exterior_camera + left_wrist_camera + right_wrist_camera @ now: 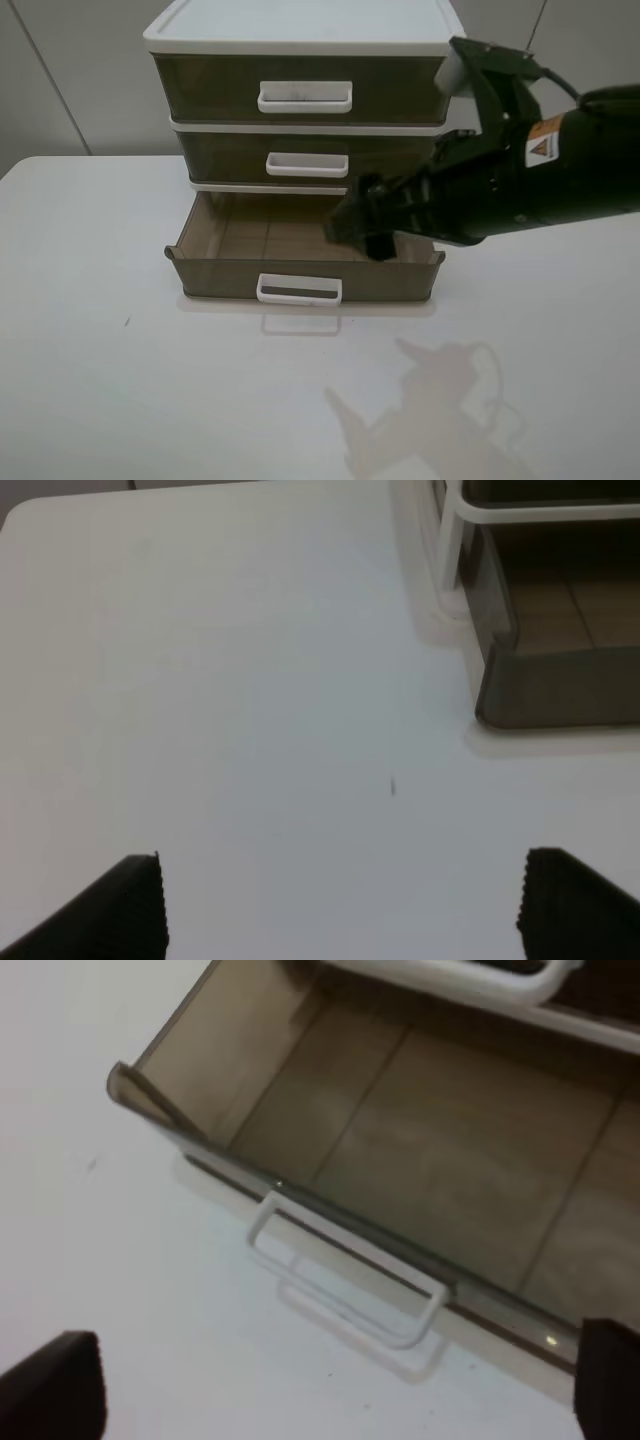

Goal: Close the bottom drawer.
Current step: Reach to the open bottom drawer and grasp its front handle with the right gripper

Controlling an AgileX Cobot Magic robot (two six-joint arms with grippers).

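The bottom drawer is smoky-brown and translucent. It is pulled out of the white-framed cabinet and holds nothing. Its white loop handle faces the front. My right gripper hovers above the drawer's right half, reaching in from the right. In the right wrist view the right gripper is open, above the drawer and its handle, touching neither. My left gripper is open over the bare table left of the drawer's corner; it does not show in the exterior view.
The middle drawer and the taller top drawer are shut. The white table spreads in front and to both sides. The right arm crosses beside the cabinet's right side. A grey wall stands behind.
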